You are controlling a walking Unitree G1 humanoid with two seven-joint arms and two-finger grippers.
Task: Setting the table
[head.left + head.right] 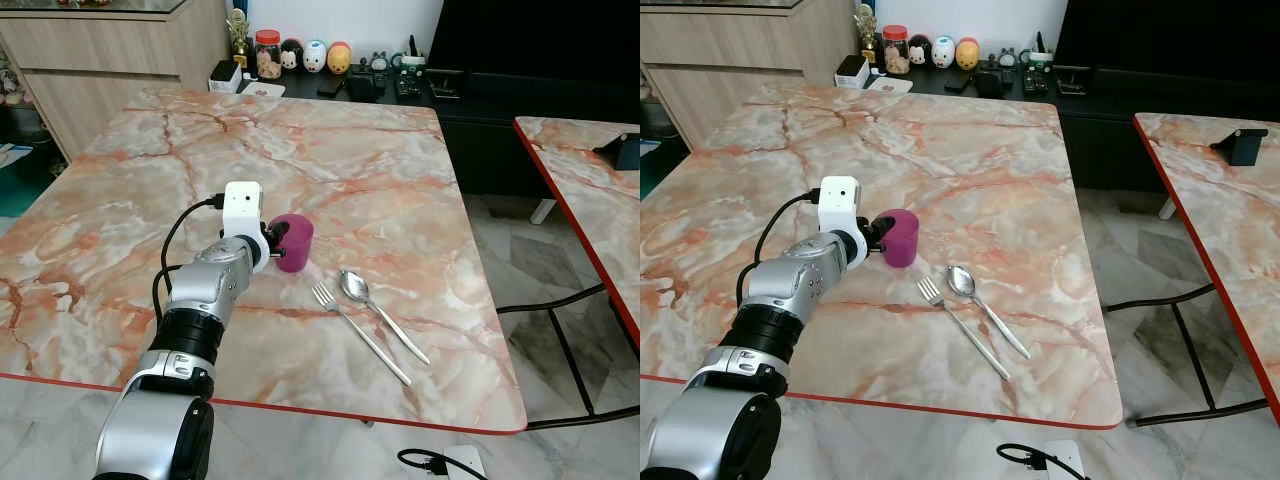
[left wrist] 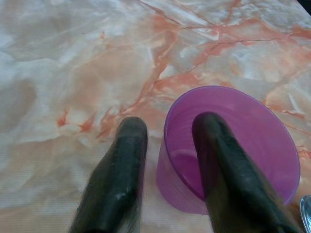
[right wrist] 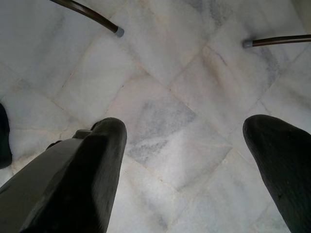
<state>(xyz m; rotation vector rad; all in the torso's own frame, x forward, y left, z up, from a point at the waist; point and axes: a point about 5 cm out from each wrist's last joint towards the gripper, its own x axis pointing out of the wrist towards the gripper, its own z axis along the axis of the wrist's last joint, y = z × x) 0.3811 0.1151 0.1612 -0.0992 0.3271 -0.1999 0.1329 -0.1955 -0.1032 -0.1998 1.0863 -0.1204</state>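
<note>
The likeliest trouble was the cup (image 1: 293, 242) tipping or sliding: the left gripper (image 2: 167, 133) was placed to take it only by the rim wall, one finger inside the bowl and the other outside, so a sideways pull or an uneven lift could, by my judgement, have rolled it over towards the fork (image 1: 358, 333) and spoon (image 1: 380, 312) lying just beside it, knocking them out of line. A thin plastic wall also looked apt to flex and slip out if the hold was light. The purple cup stood upright on the marble counter (image 1: 120, 230), near the middle of it and a little towards the robot, with the fork and spoon laid side by side on its right. In the left wrist view the fingers (image 2: 119, 179) straddled the near wall of the cup, the inner one pressed down along the inside and the outer one standing slightly off the outside, so they were still open about that wall, without a pinch yet. The right gripper (image 3: 182, 145) hung idle over the tiled floor (image 3: 160, 63), its fingers wide apart and holding nothing.
</note>
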